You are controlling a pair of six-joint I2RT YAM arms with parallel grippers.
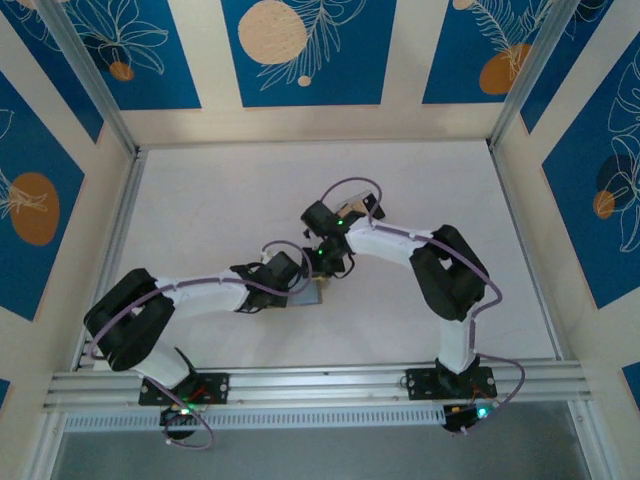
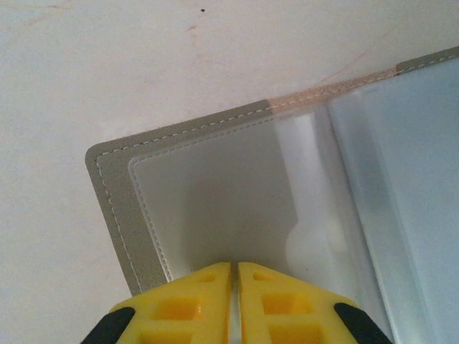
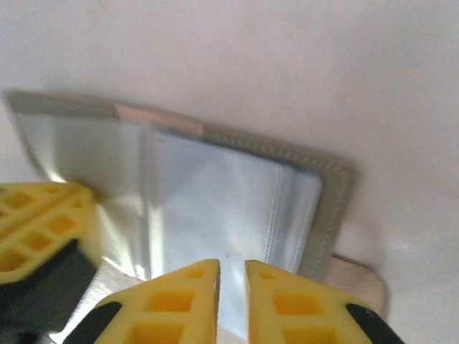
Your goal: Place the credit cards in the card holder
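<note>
The small flat grey folding card holder (image 1: pixel 306 296) lies spread open near the middle of the white table (image 1: pixel 220 200), where the two arms meet. White surface, bare but for a tan and black object behind the right gripper, runs from it toward the cream and blue patterned walls (image 1: pixel 300 50) at the back and sides and the aluminium rail (image 1: pixel 320 380) at the near edge.

From the left wrist, the holder's (image 2: pixel 215 201) grey stitched border turns one rounded corner on the table, and a tan strip (image 2: pixel 337 86) crosses the top edge at the fold. Inside are clear and pale-blue plastic sleeves; whether any sleeve holds a card cannot be told.

The left gripper (image 2: pixel 234 287) has its yellow fingers pressed almost together on the near edge of the holder's left leaf, a thin slit between them. From the right wrist, one of those fingers (image 3: pixel 43 222) sits on the holder's (image 3: pixel 229 193) left half.

The right gripper (image 3: pixel 231 287) hangs over the pale-blue sleeve on the right half, its jaws a narrow slot apart with nothing seen between them.

A tan rounded closing strap (image 3: pixel 355 276) pokes out from under the holder's right corner, flat on the table.
</note>
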